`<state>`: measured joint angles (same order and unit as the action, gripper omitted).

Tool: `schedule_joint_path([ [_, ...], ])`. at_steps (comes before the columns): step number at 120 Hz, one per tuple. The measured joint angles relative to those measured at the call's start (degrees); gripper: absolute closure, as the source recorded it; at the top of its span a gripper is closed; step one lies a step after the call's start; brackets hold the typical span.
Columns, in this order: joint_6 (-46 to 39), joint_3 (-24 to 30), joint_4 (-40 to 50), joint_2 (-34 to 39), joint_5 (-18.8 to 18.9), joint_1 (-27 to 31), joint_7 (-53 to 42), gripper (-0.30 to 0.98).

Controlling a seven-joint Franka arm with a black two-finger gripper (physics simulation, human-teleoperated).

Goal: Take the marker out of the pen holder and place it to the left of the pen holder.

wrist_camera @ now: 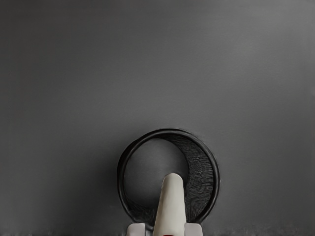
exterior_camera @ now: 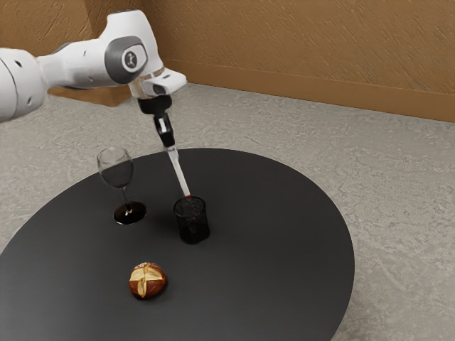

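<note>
While the end effector (exterior_camera: 169, 144) pinches the marker (exterior_camera: 180, 174), its lower end appears at the pen holder's (exterior_camera: 193, 225) mouth; insertion unclear. Exterior view: bread roll (exterior_camera: 148, 281), seven o'clock from the holder, on the worktop (exterior_camera: 277, 241).

exterior: soft light | wineglass base (exterior_camera: 130, 212): glints | wrist: dim, shadow beside pen holder (wrist_camera: 201, 169)
</note>
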<state>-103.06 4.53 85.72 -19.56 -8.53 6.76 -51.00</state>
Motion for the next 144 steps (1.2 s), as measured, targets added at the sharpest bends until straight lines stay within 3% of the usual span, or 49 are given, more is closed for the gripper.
schedule_joint_path([
  [18,9.72,-1.21,-11.13,-1.21,2.84,-1.51,0.44,0.79],
  [37,24.16,-7.4,-24.24,-12.92,6.04,-4.6,2.1,0.79],
  [68,41.16,-14.1,-32.94,-24.2,7.76,-7.16,5.93,0.79],
  [98,45.88,-15.29,-38.47,-33.13,7.98,-7.7,9.05,0.79],
  [144,42.79,-15.53,-39.07,-38.96,8.08,-8.82,12.01,0.79],
])
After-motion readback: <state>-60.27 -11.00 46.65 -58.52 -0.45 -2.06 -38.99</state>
